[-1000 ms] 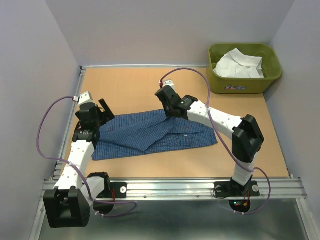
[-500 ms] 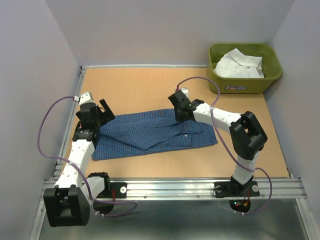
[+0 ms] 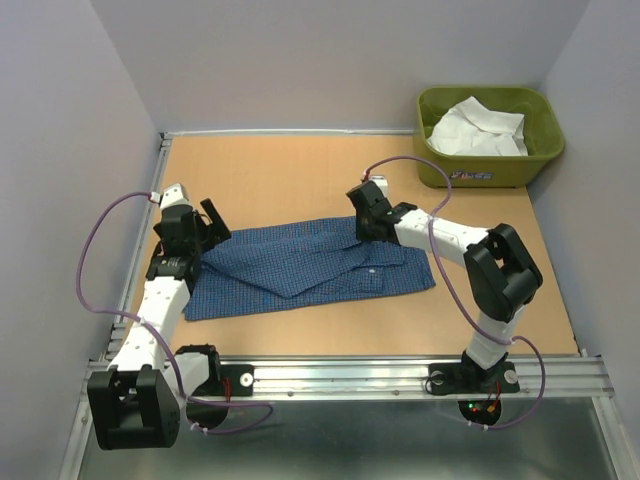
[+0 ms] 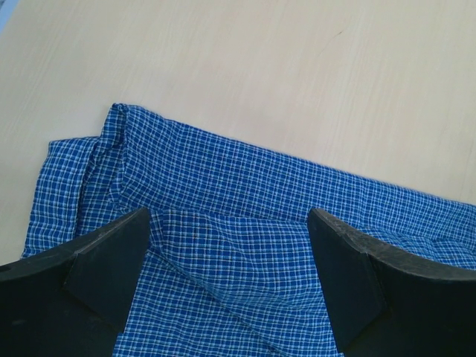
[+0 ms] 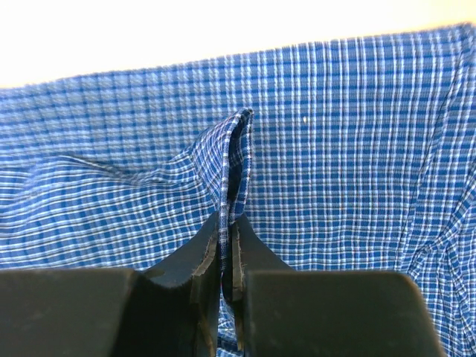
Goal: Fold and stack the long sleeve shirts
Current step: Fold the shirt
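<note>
Blue fine-checked soft cloth collared shirt (image 3: 310, 265) is found spread across the middle of the tan wooden surface (image 3: 270, 175). It is partly folded, with a sleeve laid slantwise over the body. Plain white cloth shirt (image 3: 475, 128) is bundled in the olive-green plastic tub (image 3: 487, 178) at the far right corner, well apart.

A raised ridge of blue cloth near the shirt's far edge is pinched between the right fingers (image 5: 201, 260), which are closed to a sliver on it. The left fingers (image 4: 111, 260) are spread fully wide with nothing held, poised over the shirt's left end.

Step judged: the lifted sleeve is to be laid down over the folded body by the right arm.

- The pinch should be kept low and drawn level, so that only the top layer is moved.
- The carried sleeve should be laid parallel to the near hem.
- The left end may need to be pinned by the left fingers, lest the whole shirt be dragged.
- Release is best made only once the cloth lies flat
</note>
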`<control>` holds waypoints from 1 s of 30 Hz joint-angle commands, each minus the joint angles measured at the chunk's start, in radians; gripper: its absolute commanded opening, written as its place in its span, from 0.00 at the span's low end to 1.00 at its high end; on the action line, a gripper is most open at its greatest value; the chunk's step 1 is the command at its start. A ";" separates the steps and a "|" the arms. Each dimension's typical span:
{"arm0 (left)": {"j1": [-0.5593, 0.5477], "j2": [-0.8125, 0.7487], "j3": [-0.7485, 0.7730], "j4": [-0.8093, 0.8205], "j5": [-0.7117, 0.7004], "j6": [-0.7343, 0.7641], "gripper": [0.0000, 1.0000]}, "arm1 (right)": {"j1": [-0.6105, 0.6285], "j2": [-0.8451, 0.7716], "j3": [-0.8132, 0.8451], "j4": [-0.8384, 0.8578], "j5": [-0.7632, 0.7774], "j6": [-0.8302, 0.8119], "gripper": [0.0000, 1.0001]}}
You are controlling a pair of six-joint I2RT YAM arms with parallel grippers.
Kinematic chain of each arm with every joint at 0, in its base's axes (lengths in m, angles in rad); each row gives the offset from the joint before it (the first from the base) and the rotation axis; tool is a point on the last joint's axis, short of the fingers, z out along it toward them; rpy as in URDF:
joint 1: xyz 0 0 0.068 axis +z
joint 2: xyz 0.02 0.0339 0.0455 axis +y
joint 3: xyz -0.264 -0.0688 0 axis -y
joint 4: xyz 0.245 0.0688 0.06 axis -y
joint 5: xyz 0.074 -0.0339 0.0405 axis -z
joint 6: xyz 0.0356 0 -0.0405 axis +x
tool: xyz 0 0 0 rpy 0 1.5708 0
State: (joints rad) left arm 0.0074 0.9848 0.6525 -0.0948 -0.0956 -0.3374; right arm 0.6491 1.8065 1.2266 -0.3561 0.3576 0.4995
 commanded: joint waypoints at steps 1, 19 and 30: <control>-0.004 0.008 0.026 0.023 0.007 0.017 0.98 | -0.003 -0.079 -0.018 0.117 0.012 0.007 0.10; -0.004 0.021 0.016 0.012 0.177 -0.158 0.98 | -0.003 0.002 -0.009 0.223 -0.144 0.027 0.15; -0.004 0.106 -0.040 0.089 0.195 -0.313 0.95 | -0.003 0.002 -0.030 0.250 -0.239 0.030 0.16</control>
State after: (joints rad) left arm 0.0063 1.0740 0.6395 -0.0654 0.1162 -0.5930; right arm 0.6487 1.8065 1.2266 -0.1646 0.1516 0.5209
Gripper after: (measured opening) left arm 0.966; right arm 0.154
